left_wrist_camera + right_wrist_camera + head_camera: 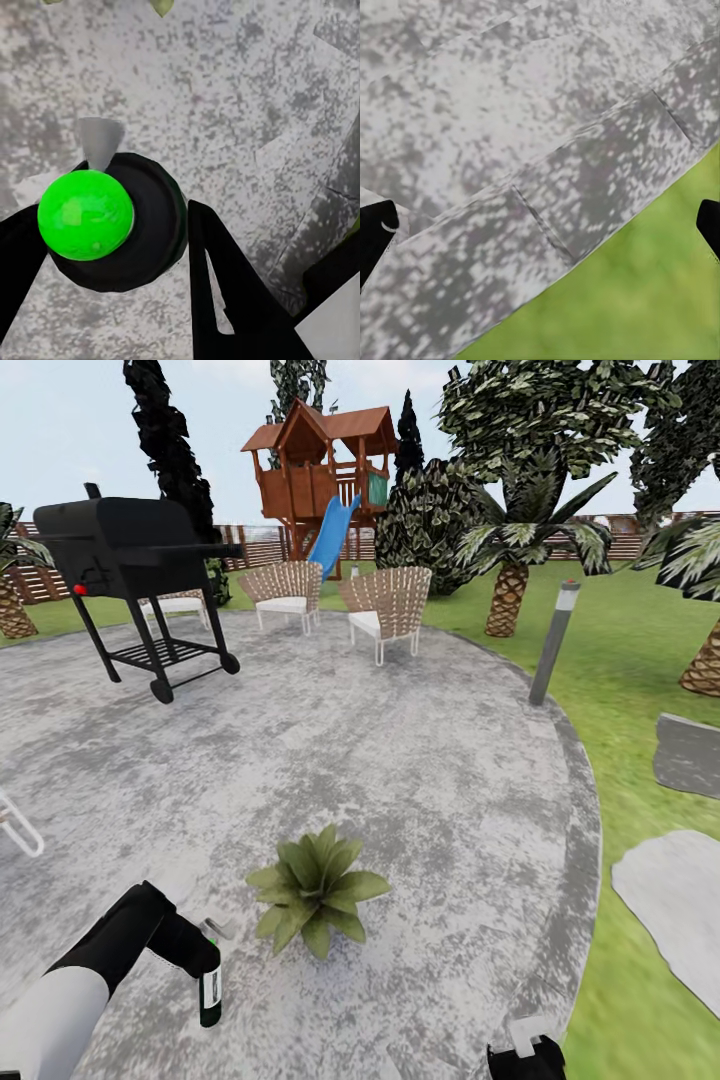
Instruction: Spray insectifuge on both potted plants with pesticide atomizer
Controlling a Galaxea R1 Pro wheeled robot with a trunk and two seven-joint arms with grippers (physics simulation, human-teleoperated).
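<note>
My left gripper [205,950] is sitting at the lower left of the head view, black forearm coming in from the corner, and it is holding the pesticide atomizer [210,992], which is hanging upright below the wrist with its white label facing out, just above the grey paving [400,760]. In the left wrist view my two dark fingers [225,292] are flanking the atomizer's round black top [146,225], closed narrow against it, with a bright green ball [85,214] showing on that top; I cannot tell what the ball is. Just right of the bottle, in the lower middle of the head view, one potted plant [315,888] is standing on the paving, a low rosette of pointed green leaves, close to the atomizer but not touching it. Upper left, a black barbecue grill [130,560] is standing on wheels; behind it to the right, two woven chairs [385,605] and a wooden playhouse with a blue slide [320,470]. Right of centre, a grey bollard lamp [555,640] is standing at the paving's edge, palms [515,560] on the lawn [640,660] behind. My right gripper [525,1055] is peeking in at the bottom edge, right of centre; in the right wrist view its dark fingertips [375,232] are sitting at opposite edges, spread wide, over paving and grass, holding nothing.
</note>
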